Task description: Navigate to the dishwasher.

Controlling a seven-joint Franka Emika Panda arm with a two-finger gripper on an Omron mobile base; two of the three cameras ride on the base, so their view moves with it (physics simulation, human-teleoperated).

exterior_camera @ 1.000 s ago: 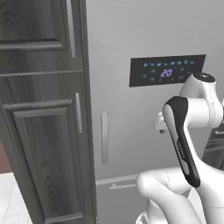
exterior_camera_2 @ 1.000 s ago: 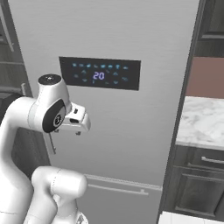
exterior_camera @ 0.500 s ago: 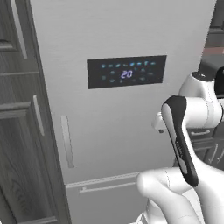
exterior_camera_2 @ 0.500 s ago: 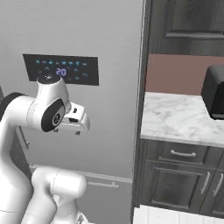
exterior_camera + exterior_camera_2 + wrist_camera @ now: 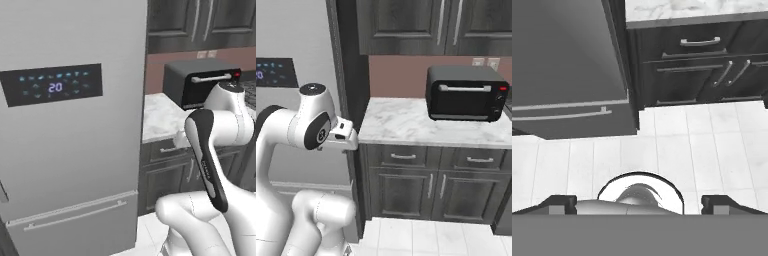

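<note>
Beside the tall grey fridge point(image 5: 70, 150), whose panel reads 20, a marble counter point(image 5: 401, 122) carries a black toaster oven point(image 5: 466, 93) above dark cabinets point(image 5: 426, 187). Pointing down at the white tile floor point(image 5: 677, 145), the gripper point(image 5: 639, 204) has its fingertips wide apart, holding nothing. I cannot make out any dishwasher front.

I read "20" in pale purple digits on the dark control panel point(image 5: 52, 85) set in the fridge door point(image 5: 75, 150). The small icons around that number on the panel are too blurred for me to make out.
</note>
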